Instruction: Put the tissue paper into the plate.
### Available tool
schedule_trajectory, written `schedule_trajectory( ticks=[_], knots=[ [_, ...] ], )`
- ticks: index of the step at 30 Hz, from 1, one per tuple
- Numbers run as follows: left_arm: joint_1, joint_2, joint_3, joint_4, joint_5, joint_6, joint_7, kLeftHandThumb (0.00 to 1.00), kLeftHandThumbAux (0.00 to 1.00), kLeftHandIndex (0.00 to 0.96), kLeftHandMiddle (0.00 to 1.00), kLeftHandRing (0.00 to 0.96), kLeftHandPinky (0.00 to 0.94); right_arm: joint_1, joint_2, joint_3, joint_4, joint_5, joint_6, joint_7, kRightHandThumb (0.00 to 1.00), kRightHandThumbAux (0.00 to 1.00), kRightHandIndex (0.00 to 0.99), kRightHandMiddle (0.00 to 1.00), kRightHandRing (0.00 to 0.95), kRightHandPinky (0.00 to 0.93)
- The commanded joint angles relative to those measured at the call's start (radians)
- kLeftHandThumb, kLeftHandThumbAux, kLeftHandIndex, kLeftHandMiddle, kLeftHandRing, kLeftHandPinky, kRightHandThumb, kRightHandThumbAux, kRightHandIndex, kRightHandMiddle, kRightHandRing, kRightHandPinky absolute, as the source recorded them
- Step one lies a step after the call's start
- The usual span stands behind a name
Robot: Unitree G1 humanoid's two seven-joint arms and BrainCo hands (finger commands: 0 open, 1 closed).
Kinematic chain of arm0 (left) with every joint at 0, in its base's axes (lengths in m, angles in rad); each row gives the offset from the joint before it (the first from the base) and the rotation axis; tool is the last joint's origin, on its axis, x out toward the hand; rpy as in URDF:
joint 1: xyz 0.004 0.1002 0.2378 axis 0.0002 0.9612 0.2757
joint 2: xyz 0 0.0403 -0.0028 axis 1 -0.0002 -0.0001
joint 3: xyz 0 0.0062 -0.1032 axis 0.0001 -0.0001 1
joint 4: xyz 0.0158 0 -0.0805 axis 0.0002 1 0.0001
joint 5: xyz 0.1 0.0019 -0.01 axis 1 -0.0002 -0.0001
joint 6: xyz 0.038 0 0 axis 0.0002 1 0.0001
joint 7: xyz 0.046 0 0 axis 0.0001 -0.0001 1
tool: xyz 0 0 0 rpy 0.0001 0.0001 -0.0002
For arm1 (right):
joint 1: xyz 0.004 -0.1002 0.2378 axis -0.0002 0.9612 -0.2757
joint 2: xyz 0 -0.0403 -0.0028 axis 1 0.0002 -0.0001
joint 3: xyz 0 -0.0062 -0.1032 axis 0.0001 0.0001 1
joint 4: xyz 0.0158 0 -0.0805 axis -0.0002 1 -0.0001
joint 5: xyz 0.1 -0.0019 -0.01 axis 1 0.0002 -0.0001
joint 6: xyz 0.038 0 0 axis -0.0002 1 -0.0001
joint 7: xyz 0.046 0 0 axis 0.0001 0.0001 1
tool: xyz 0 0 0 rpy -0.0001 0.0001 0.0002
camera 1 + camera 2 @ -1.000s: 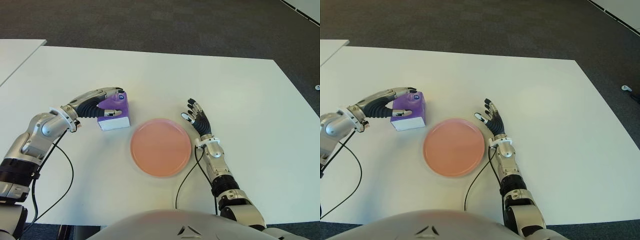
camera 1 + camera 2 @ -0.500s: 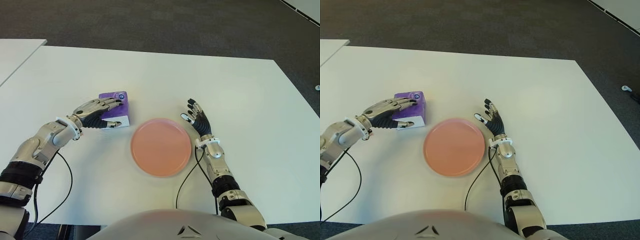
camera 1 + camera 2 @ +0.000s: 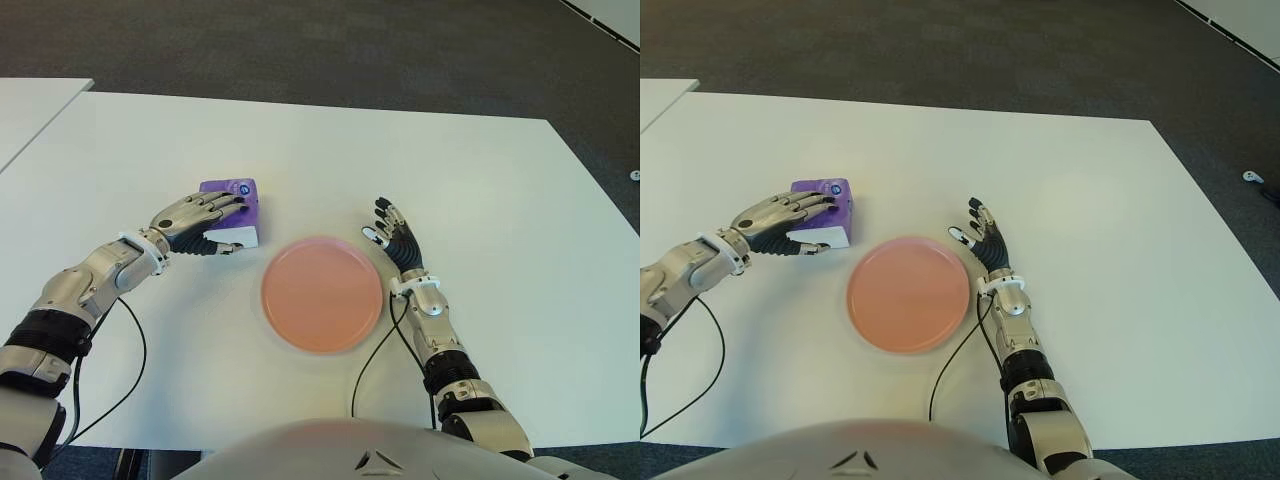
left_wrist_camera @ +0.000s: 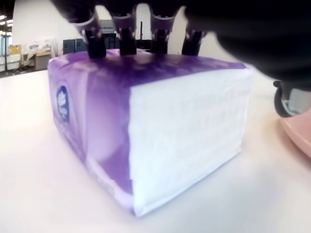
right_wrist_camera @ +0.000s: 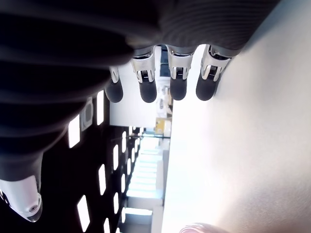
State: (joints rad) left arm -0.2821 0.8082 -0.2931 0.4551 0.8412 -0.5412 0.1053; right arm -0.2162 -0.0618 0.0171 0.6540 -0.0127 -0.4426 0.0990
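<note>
Left eye view: the robot's left hand (image 3: 196, 222) lies over a purple tissue paper pack (image 3: 233, 208) at centre-left of the frame, while the pink plate (image 3: 322, 293) waits bare just to its lower right on the white table (image 3: 480, 190). The left wrist view shows four fingertips (image 4: 127, 33) pressed along the pack's top far edge, with its white end face turned to the camera; the thumb's tip is visible there at the right edge, apart from the pack, so the pack is not yet pinched, only covered. The pack sits flat on the table, near the plate's upper-left rim but apart from it. Before you lift, bring the thumb in against the near white face so the soft pack is squeezed across its short side, not merely dragged; it will likely dent under pressure, so close gently. Raise it clear of the plate's low rim, carry it toward lower right, and set it down flat at the plate's centre. The right hand (image 3: 394, 235) stands just beside the plate's upper-right rim, fingers spread and holding nothing, so keep your path short of that side. Open tabletop lies all round, and the table's edges are well apart from the work.
</note>
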Motion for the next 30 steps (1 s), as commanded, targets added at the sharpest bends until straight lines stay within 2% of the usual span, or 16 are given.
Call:
schedule_trajectory(
  ticks=[1, 13, 24, 28, 30],
  knots=[
    [-0.012, -0.004, -0.046, 0.041, 0.062, 0.009, 0.043, 0.087, 0.262, 0.0, 0.0, 0.0, 0.0, 0.097, 0.003, 0.002, 0.066, -0.004, 0.082, 0.006, 0.0, 0.586, 0.0, 0.02, 0.0, 0.0],
    [-0.036, -0.004, -0.101, 0.061, 0.169, 0.075, 0.206, 0.071, 0.267, 0.0, 0.0, 0.0, 0.0, 0.112, 0.002, 0.008, 0.049, -0.014, 0.082, 0.0, 0.0, 0.596, 0.001, 0.027, 0.0, 0.0],
    [-0.041, -0.006, -0.124, 0.071, 0.202, 0.101, 0.339, 0.067, 0.273, 0.0, 0.0, 0.0, 0.0, 0.129, -0.002, 0.019, 0.019, -0.027, 0.092, -0.007, 0.0, 0.589, 0.005, 0.029, 0.0, 0.0],
    [-0.058, -0.016, -0.141, 0.108, 0.219, 0.11, 0.408, 0.065, 0.27, 0.0, 0.0, 0.0, 0.0, 0.139, 0.0, 0.02, 0.0, -0.025, 0.103, -0.005, 0.0, 0.607, 0.01, 0.038, 0.001, 0.0],
    [-0.087, -0.037, -0.161, 0.173, 0.237, 0.117, 0.472, 0.064, 0.268, 0.0, 0.0, 0.0, 0.0, 0.144, 0.002, 0.02, -0.011, -0.022, 0.109, -0.003, 0.0, 0.614, 0.013, 0.041, 0.003, 0.0]
  ],
)
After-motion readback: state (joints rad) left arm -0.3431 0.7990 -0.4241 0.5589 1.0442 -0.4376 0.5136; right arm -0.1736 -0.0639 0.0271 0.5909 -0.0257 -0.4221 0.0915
